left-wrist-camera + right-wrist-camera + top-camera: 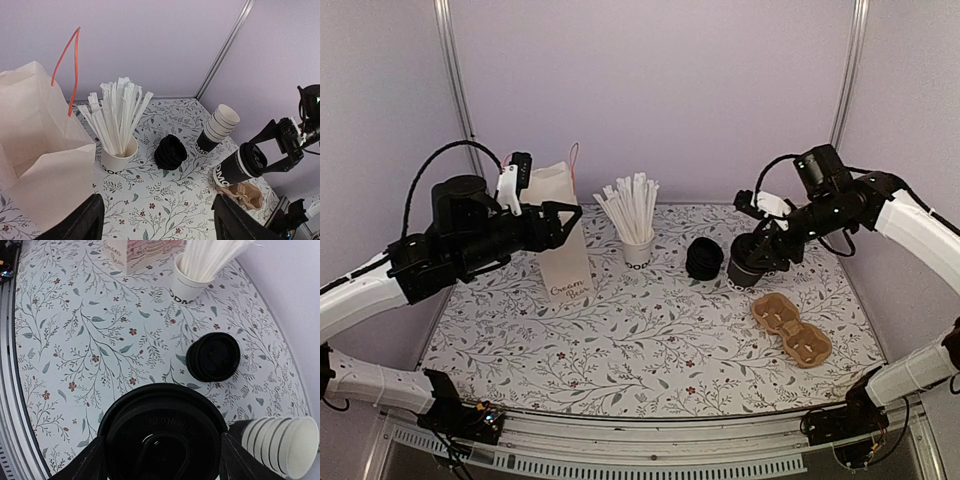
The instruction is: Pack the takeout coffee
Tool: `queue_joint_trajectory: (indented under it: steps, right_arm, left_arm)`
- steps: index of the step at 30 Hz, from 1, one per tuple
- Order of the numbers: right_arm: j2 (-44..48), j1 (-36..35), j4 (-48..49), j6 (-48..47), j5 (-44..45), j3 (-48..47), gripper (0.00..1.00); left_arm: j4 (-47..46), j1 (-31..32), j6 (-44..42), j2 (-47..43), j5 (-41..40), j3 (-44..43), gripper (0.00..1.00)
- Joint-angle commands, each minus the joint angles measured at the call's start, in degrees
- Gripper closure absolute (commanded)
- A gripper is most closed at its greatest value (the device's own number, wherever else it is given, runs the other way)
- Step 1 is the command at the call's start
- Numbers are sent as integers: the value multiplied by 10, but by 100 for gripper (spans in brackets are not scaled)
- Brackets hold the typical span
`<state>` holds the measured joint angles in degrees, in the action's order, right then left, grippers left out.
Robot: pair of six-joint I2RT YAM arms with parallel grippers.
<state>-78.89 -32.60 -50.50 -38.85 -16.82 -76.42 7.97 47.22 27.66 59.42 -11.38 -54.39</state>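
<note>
The takeout coffee (750, 265), a black paper cup with a black lid, is held tilted in my right gripper (758, 250), just left of the cardboard carrier (792, 328). In the right wrist view its lid (160, 435) fills the space between my fingers (85, 465), which press on both sides. From the left wrist it shows at the right (239, 169). A white paper bag (563, 250) stands open at the back left. My left gripper (560, 218) is open and empty beside the bag's top; the bag (40, 150) shows at the left of its wrist view.
A white cup of straws (638, 247) stands beside the bag. A stack of black lids (704, 258) lies between it and the held cup. A stack of lidless black cups (218, 129) stands behind the coffee. Purple walls enclose the table.
</note>
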Motion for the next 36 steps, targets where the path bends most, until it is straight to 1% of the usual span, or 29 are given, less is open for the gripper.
queue_joint_trajectory:
  steps: [1,5,8,13,17,19,21,26,31,33,36]
  right_arm:
    - [48,100,-59,23,-8,15,37]
    - [70,187,-78,15,21,43,37]
    - [79,263,-79,0,27,76,37]
    - [83,379,-43,-7,52,98,37]
    - [55,443,-16,-12,47,101,37]
    - [37,460,1,-11,40,106,36]
    - [12,469,14,-4,30,108,36]
    - [-29,470,55,13,-1,126,35]
    - [-48,471,74,21,-16,144,32]
    - [-48,470,77,23,-16,149,28]
    - [-44,470,78,26,-11,150,18]
  left_arm:
    - [5,-10,2,-21,-13,1,23]
    - [14,-11,6,-30,-14,10,23]
    - [18,-10,8,-33,-9,14,23]
    - [16,-10,16,-41,-12,22,23]
    - [22,-11,11,-42,-17,18,23]
    - [36,-13,11,-40,-20,8,23]
    - [71,-16,13,-35,-31,-11,23]
    - [158,-27,14,-29,-76,-69,25]
    - [199,-45,-7,-48,-90,-109,24]
    - [211,-55,-13,-58,-93,-119,23]
    - [226,-71,-23,-61,-85,-136,22]
